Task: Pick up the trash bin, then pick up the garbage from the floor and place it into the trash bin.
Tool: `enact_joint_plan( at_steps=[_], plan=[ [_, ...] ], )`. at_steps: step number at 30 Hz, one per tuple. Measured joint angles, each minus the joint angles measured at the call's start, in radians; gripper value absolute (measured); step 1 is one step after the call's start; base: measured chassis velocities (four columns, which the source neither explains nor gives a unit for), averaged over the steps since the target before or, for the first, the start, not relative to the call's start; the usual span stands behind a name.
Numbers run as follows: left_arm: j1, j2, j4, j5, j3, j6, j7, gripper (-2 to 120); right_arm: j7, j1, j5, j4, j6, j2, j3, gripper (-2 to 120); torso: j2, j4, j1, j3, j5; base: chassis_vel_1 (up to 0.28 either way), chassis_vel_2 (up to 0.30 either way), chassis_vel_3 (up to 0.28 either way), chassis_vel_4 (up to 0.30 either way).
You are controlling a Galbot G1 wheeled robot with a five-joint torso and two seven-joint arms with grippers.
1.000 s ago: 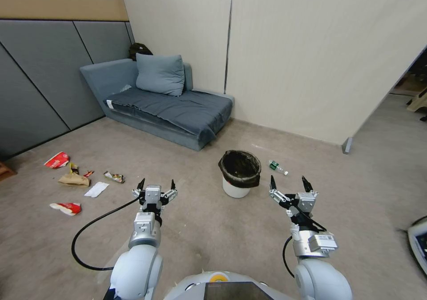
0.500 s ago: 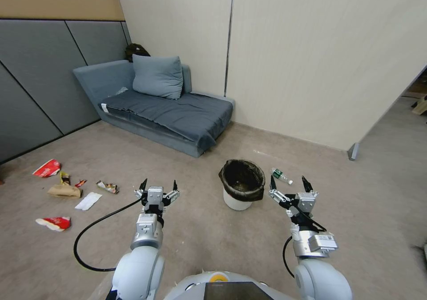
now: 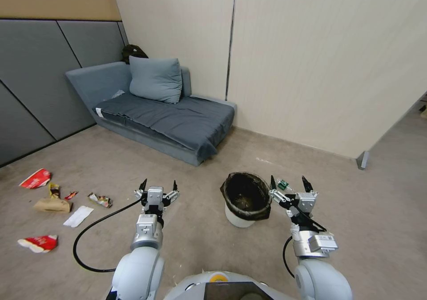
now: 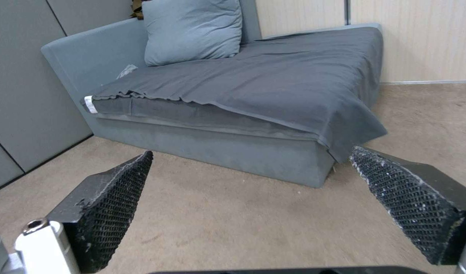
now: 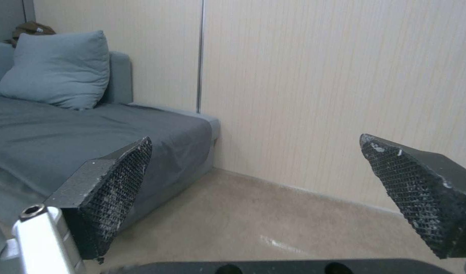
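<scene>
The trash bin (image 3: 242,202), a small white bucket with a black liner over its rim, stands on the floor just ahead in the head view. My right gripper (image 3: 289,183) hovers open right beside its right rim, its fingers (image 5: 116,182) spread wide in the right wrist view. My left gripper (image 3: 158,186) is held open well to the bin's left, its pads (image 4: 116,205) apart over bare floor. The garbage lies scattered at the far left: two crushed red-and-white cups (image 3: 34,178) (image 3: 38,242), crumpled brown paper (image 3: 52,205), a white napkin (image 3: 78,216) and a snack wrapper (image 3: 100,199).
A grey-blue sofa (image 3: 155,113) with a cushion (image 3: 155,78) stands against the wall ahead. A small green-labelled bottle (image 3: 282,184) lies behind the right gripper. A black cable (image 3: 95,229) loops from my left arm. Beige wall panels rise behind; open floor lies to the right.
The whole view has shifted: the bin, sofa and litter sit lower and nearer in the picture, the litter drifting left. Both arms keep the same pose, grippers still open.
</scene>
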Motion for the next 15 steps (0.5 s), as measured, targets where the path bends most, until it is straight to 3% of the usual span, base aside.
enact_joint_plan(
  at_steps=[8,15],
  plan=[
    [0.0,-0.002,0.009,0.01,0.007,-0.003,0.0,100,0.0,0.006,-0.007,-0.014,0.029,0.0,0.002,100,0.0,-0.0003,0.0,0.0,-0.0001,-0.123,0.132,0.126,-0.143],
    [0.003,0.001,0.011,0.013,0.012,-0.004,0.0,100,0.001,0.01,-0.016,-0.024,0.049,0.0,0.004,100,0.0,-0.0001,0.0,0.0,-0.0001,-0.031,0.053,0.044,-0.037]
  ],
)
